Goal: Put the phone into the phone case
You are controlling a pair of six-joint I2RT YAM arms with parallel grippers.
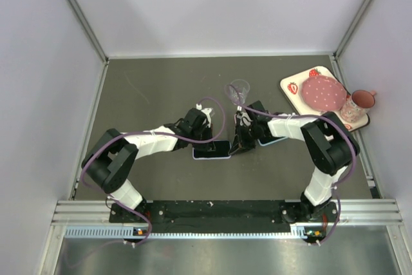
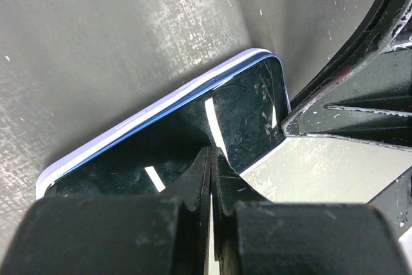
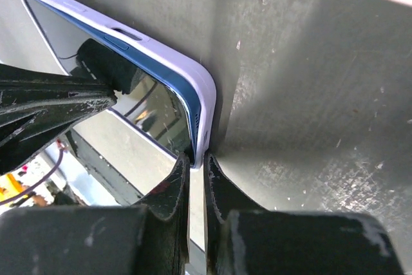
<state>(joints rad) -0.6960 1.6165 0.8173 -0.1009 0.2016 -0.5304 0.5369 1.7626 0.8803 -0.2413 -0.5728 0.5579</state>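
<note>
The phone (image 1: pixel 211 151), dark-screened with a blue frame, lies face up inside the lilac phone case (image 2: pixel 161 104) at the table's middle. My left gripper (image 2: pixel 212 152) is shut and empty, its tips pressing on the phone's screen (image 2: pixel 251 114). My right gripper (image 3: pixel 196 159) is closed to a narrow gap on the case's rim (image 3: pixel 187 72) at a right-hand corner of the phone (image 3: pixel 154 111). In the top view the left gripper (image 1: pixel 209 141) and right gripper (image 1: pixel 237 145) meet over the phone from either side.
A clear plastic cup (image 1: pixel 238 88) stands just behind the grippers. A strawberry-print tray (image 1: pixel 291 87) at the back right holds a pink plate (image 1: pixel 324 93) and a pink cup (image 1: pixel 362 100). A light-rimmed flat thing (image 1: pixel 270 140) lies partly hidden under the right arm.
</note>
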